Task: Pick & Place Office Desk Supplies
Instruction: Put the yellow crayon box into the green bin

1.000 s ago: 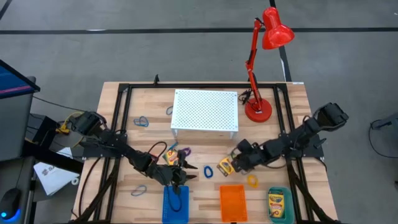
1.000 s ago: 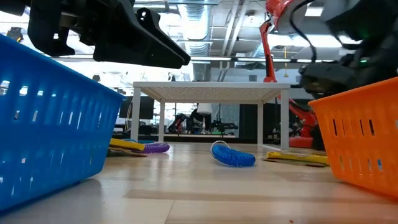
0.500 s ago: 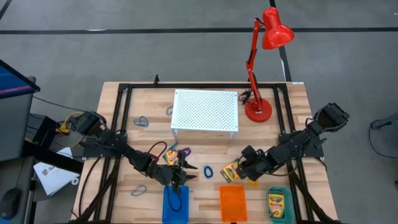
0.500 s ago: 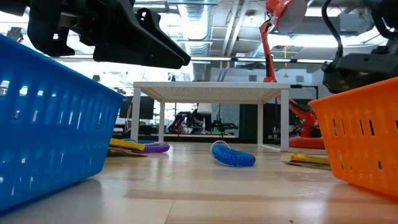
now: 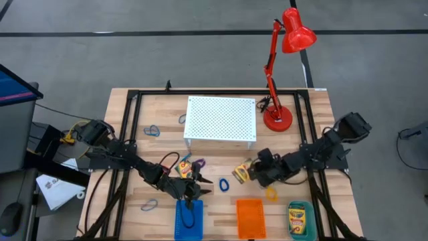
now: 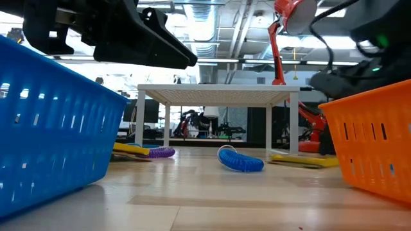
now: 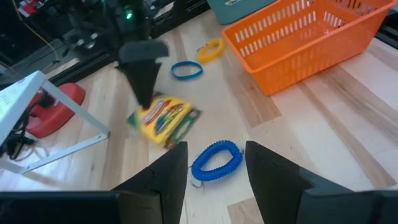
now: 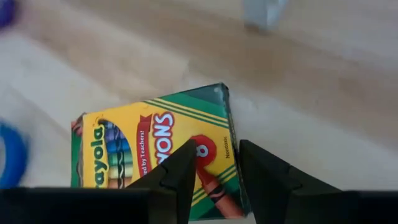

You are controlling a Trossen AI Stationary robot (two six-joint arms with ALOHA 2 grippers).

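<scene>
A yellow-green crayon box point(image 5: 241, 174) point(image 8: 155, 149) point(image 7: 163, 118) lies flat on the wood between the white stand and the orange basket point(image 5: 250, 217). My right gripper point(image 5: 253, 173) point(image 8: 217, 180) stands over its short end, fingers a narrow gap apart. My left gripper point(image 5: 192, 194) point(image 7: 216, 168) hangs open over the far rim of the blue basket point(image 5: 188, 221). A blue coil loop point(image 5: 224, 184) point(image 6: 241, 160), a yellow loop point(image 5: 271, 194), a purple loop point(image 5: 198, 163) and a second crayon box point(image 5: 184, 169) lie on the table. My right gripper meets the crayon box at the short end by the printed "8" point(image 8: 214, 152), slanting down from above and from the table's right. One finger is over the top face, the other at the end edge; the fingers hide the tips. The box lies flat on the table point(image 6: 302, 160).
The white perforated stand point(image 5: 221, 119) and the red lamp's base point(image 5: 277, 118) are toward the far edge. A green tray with another crayon box point(image 5: 296, 217) sits right of the orange basket. Grey-blue loops lie at the left point(image 5: 152, 131) point(image 5: 148, 205).
My right gripper moved toward the near edge, close to the orange basket, then back toward the far and left side. The crayon box slid along the table with it both ways and turned a little.
</scene>
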